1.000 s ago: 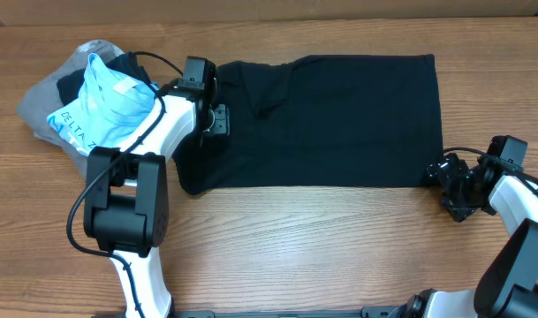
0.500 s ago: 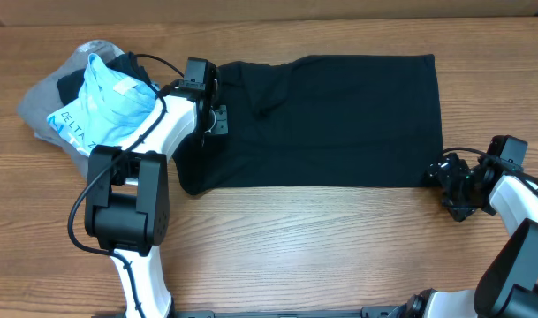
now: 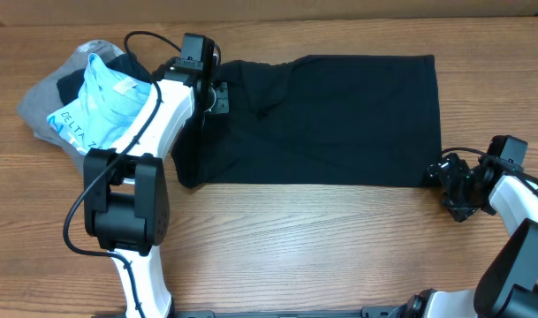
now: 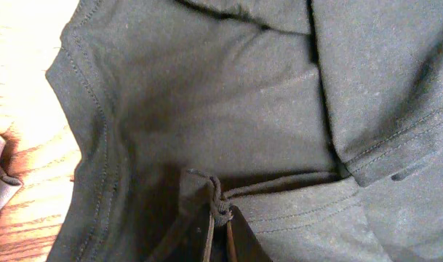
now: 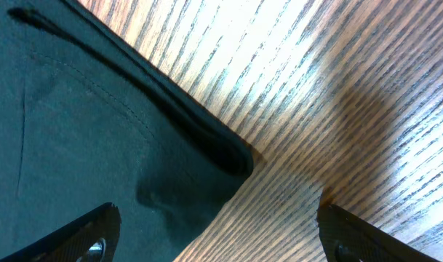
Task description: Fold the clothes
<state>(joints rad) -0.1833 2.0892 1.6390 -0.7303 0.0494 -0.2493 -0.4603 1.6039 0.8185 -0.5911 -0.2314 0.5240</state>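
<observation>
A black shirt [image 3: 339, 124] lies flat across the middle of the table, folded into a long rectangle. My left gripper [image 3: 217, 97] is at its left end, shut on a pinched ridge of the black fabric. In the left wrist view the fingertips [image 4: 210, 231] meet on that bunched fold of shirt [image 4: 206, 94]. My right gripper [image 3: 450, 184] sits low at the shirt's near right corner. Its jaws stand wide open [image 5: 217, 236], one finger over the cloth [image 5: 76, 124] and the other over bare wood, and nothing is held.
A heap of other clothes [image 3: 87, 102], grey, dark and light blue with print, sits at the far left beside my left arm. A black cable [image 3: 149, 42] loops above that arm. Bare wooden tabletop [image 3: 322, 247] runs along the near side.
My left gripper has shut on the shirt fabric and moved toward the table's far edge, drawing the shirt's left end with it. The right arm has stayed put.
</observation>
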